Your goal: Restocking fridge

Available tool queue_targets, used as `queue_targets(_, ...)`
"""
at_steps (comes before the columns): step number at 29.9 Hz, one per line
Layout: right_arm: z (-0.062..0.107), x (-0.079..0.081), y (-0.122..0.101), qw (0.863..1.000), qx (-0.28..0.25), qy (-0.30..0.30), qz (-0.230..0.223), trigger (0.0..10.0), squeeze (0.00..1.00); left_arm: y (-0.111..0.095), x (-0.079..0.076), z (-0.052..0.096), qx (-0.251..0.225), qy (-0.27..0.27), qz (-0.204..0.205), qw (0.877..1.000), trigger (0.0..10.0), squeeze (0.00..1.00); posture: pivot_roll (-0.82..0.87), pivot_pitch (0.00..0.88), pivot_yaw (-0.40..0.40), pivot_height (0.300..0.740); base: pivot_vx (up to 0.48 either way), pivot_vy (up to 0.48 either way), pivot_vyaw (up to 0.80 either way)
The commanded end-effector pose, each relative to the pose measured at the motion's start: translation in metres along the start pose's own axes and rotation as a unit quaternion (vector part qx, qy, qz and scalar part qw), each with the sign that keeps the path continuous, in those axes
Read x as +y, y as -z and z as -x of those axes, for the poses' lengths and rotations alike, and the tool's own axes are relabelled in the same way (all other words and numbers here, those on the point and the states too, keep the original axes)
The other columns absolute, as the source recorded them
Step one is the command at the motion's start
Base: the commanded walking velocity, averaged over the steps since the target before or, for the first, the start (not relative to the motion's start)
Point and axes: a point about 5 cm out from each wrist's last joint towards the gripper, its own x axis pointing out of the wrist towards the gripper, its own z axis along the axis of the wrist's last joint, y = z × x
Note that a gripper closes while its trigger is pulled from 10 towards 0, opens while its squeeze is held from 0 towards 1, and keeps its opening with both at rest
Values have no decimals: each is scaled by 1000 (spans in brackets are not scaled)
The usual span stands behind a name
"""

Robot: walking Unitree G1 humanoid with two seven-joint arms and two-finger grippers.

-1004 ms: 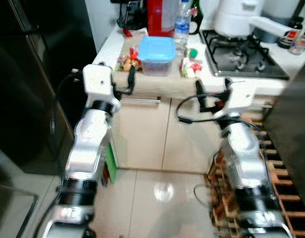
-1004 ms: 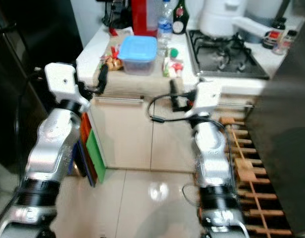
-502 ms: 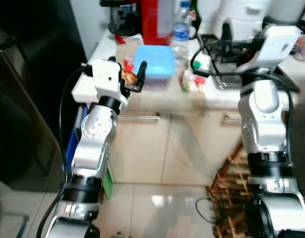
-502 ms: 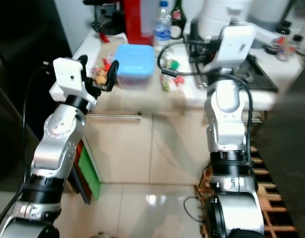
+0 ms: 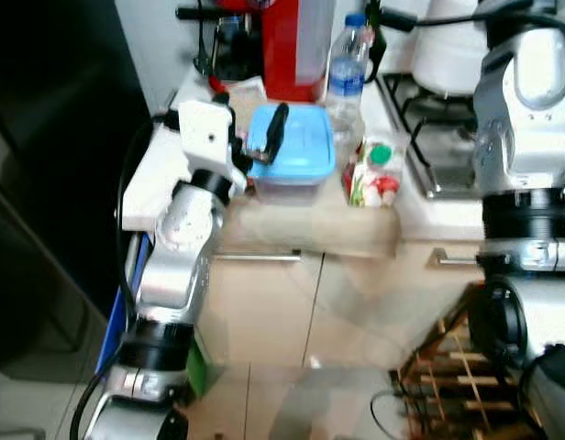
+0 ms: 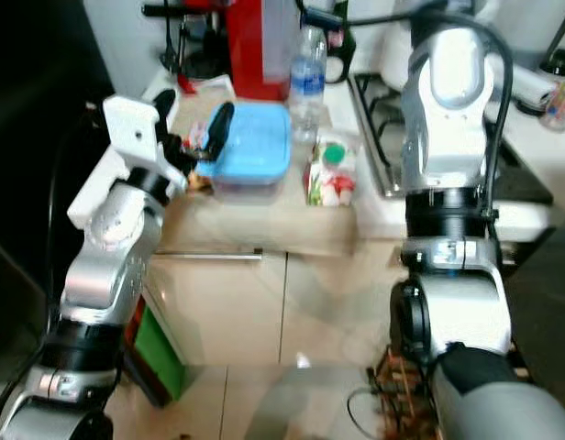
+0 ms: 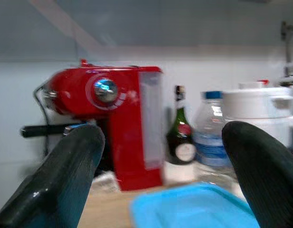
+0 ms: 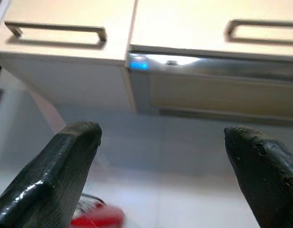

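Observation:
A clear container with a blue lid [image 5: 294, 152] sits on the beige counter [image 5: 310, 229], beside a water bottle [image 5: 348, 66] and a red and green snack packet [image 5: 374, 176]. My left gripper [image 5: 249, 117] is open just over the container's left edge, one finger [image 5: 277, 130] above the lid. In the left wrist view the open gripper [image 7: 163, 142] frames the blue lid [image 7: 194, 206] below and the red coffee machine [image 7: 113, 123] behind. My right arm [image 5: 526, 101] is raised high over the stove; its gripper [image 8: 163, 147] is open, facing the wall cabinets [image 8: 65, 19].
A dark fridge [image 5: 53, 183] stands at the left. A gas stove [image 5: 438, 137] with a white pot [image 5: 452, 55] lies right of the counter. A dark bottle [image 7: 180, 128] stands behind. A wooden rack [image 5: 448, 390] sits on the floor at the lower right.
The camera has come closer to the counter. My left gripper rose and reached the container's left edge. My right arm swung up from counter height to high above the stove.

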Motion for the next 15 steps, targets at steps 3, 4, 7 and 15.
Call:
queue_targets(3,-14,9,7,998,32,-8,-51,10000,0,-14,7,-1,-27,-2,-6,1000,10000,0,-14,0,7,740,217,0,0)
queue_targets(4,-14,9,7,998,32,-8,-51,10000,0,-14,7,-1,-27,-2,-6,1000,10000,0,-14,0,7,740,0,0,0)
queue_targets(7,-23,10,12,996,70,-1,-53,10000,0,-23,5,-3,-42,6,5,999,10000,0,-5,0,5,740,0,0,0)
queue_targets(15,-25,-9,31,986,156,43,-40,10000,0,-26,9,-4,-42,-2,6,999,10000,0,10,0,-4,740,0,0,0)
